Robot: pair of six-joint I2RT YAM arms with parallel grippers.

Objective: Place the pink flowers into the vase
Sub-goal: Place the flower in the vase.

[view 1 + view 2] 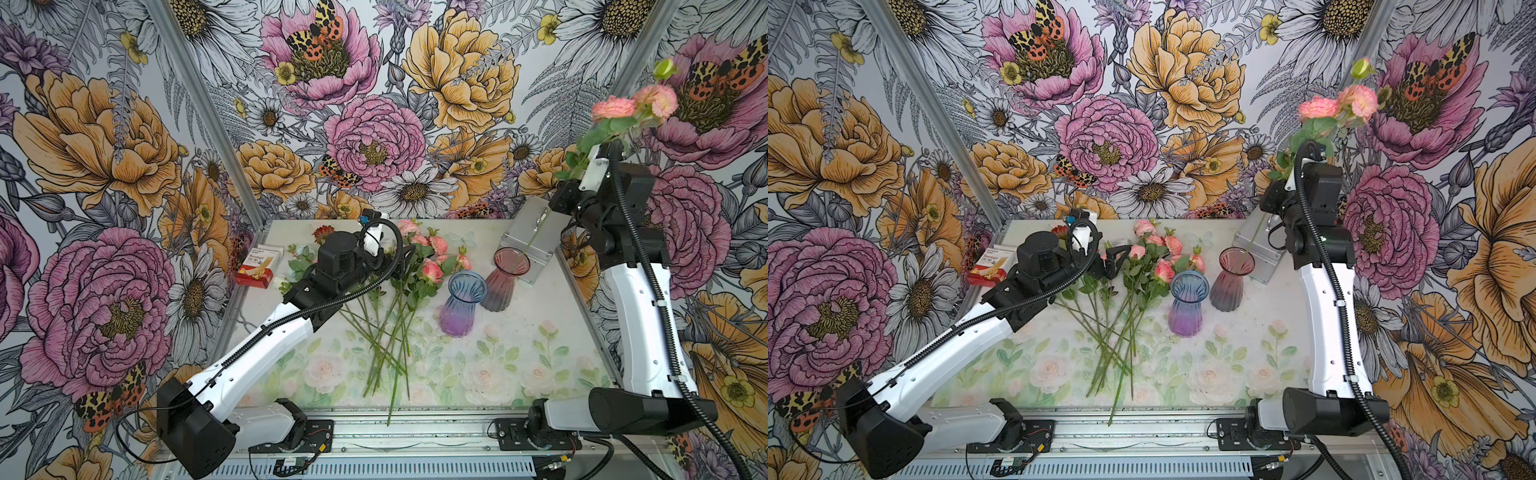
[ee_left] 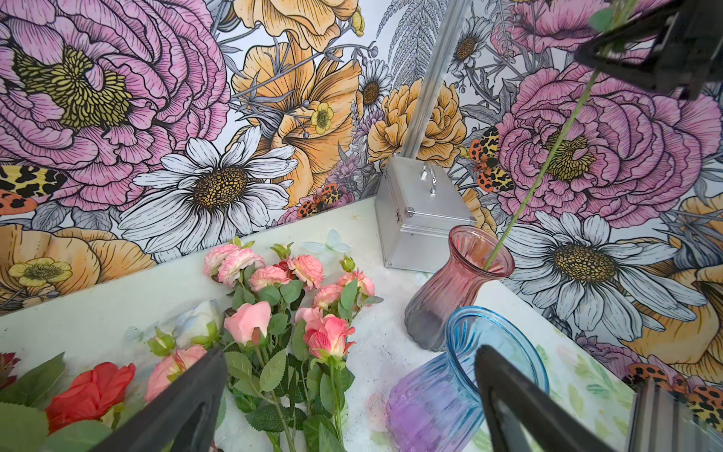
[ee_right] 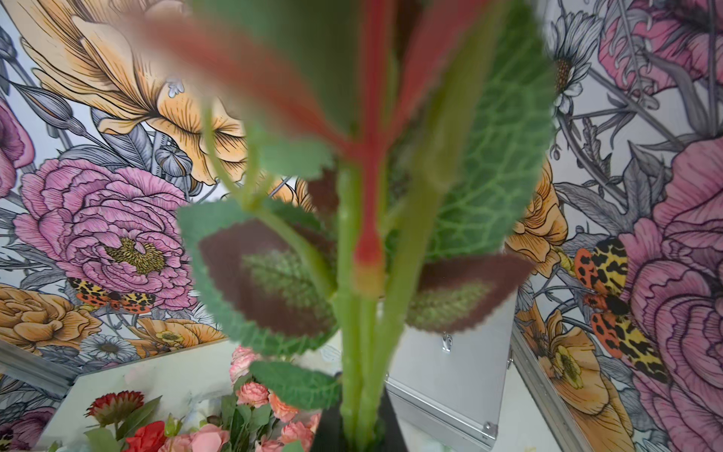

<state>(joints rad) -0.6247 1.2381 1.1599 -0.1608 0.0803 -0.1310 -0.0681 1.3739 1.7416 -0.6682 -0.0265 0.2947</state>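
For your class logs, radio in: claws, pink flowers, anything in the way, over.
Left claw open above loose pink flowers. Right claw shut on a pink spray, stem tip at the pink vase mouth. Blue vase beside it, not blocking.

Pink flowers (image 1: 432,270) lie heaped flat; one raised spray (image 1: 614,109) has its stem end in the pink vase (image 1: 503,291).

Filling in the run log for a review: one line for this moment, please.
right gripper: shut on pink flower, stem end in pink vase mouth | left gripper: open over loose flowers | stage: insert
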